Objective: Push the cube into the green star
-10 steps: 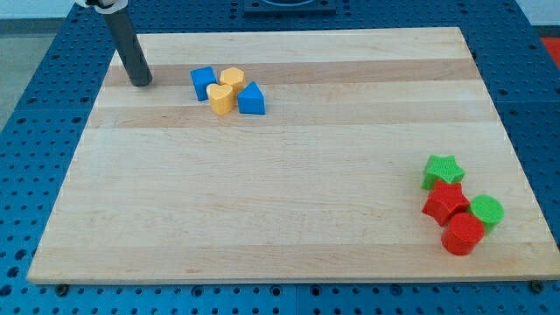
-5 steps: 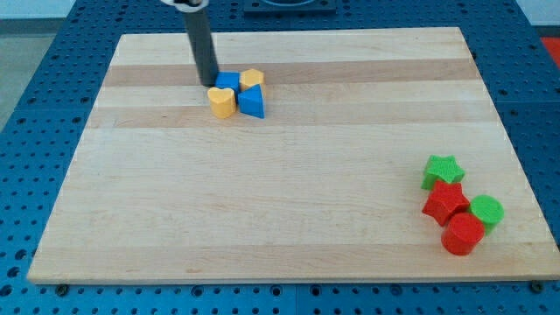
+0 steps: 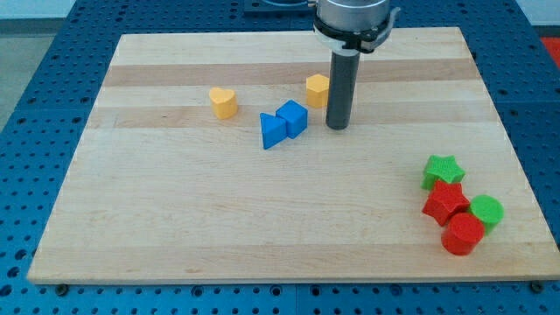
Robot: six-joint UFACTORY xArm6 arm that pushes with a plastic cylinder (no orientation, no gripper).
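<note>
The blue cube (image 3: 293,117) sits on the wooden board (image 3: 262,219) above the middle, touching a blue triangular block (image 3: 272,131) on its lower left. The green star (image 3: 442,170) lies at the view's right, on top of a cluster. My tip (image 3: 337,127) stands just right of the cube, a small gap apart, with a yellow hexagonal block (image 3: 318,87) up and left of the rod. The star is far to the lower right of the tip.
A yellow heart block (image 3: 224,102) lies left of the blue pair. Below the green star sit a red star (image 3: 445,202), a green cylinder (image 3: 486,212) and a red cylinder (image 3: 462,234), packed together near the board's right edge.
My tip swept from the view's upper left across to the right. The blue cube and blue triangle slid right and down; the yellow hexagon moved right; the heart stayed.
</note>
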